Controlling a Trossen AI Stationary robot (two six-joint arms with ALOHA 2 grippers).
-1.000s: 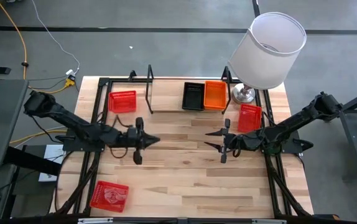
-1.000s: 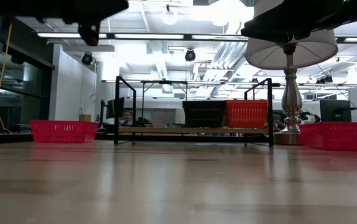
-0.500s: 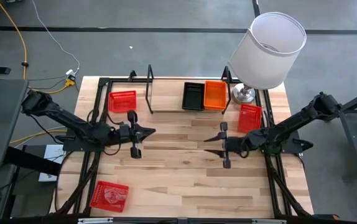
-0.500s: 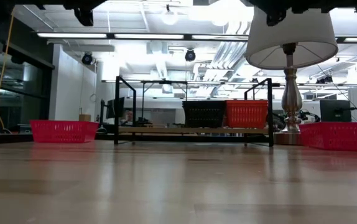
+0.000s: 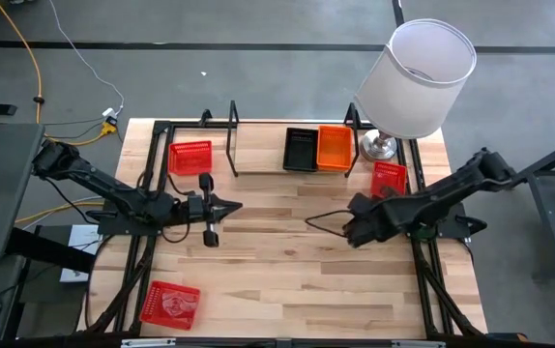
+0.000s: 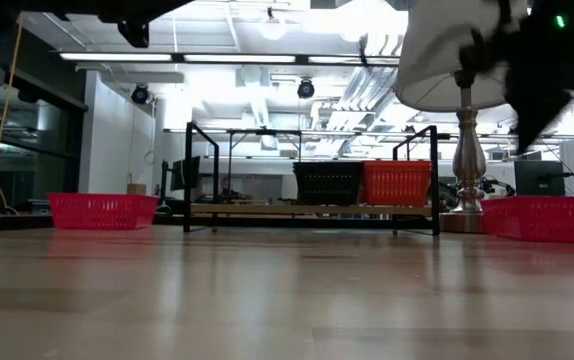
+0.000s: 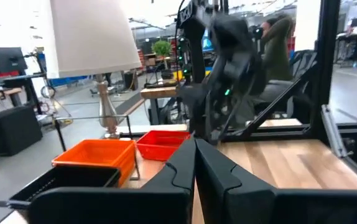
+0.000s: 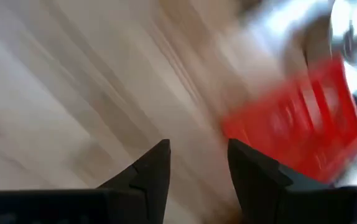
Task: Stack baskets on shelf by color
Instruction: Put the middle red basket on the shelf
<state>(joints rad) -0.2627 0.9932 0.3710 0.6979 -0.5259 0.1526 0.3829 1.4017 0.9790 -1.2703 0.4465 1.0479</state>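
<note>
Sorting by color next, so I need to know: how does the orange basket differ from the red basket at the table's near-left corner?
The orange basket sits on the shelf, touching a black basket; the red basket lies alone on the bare table. The orange one lies square to the table edges, the red one slightly skewed. Both are shallow rectangular mesh trays.

Shelf point(image 5: 258, 172): low black rod frame on wood base, at table's far edge. Black basket point(image 5: 300, 149) and orange basket point(image 5: 334, 148) sit on it, touching side by side. Three red baskets loose: far left point(image 5: 189, 158), right beside shelf end point(image 5: 388, 181), near-left corner point(image 5: 169, 304).
</note>
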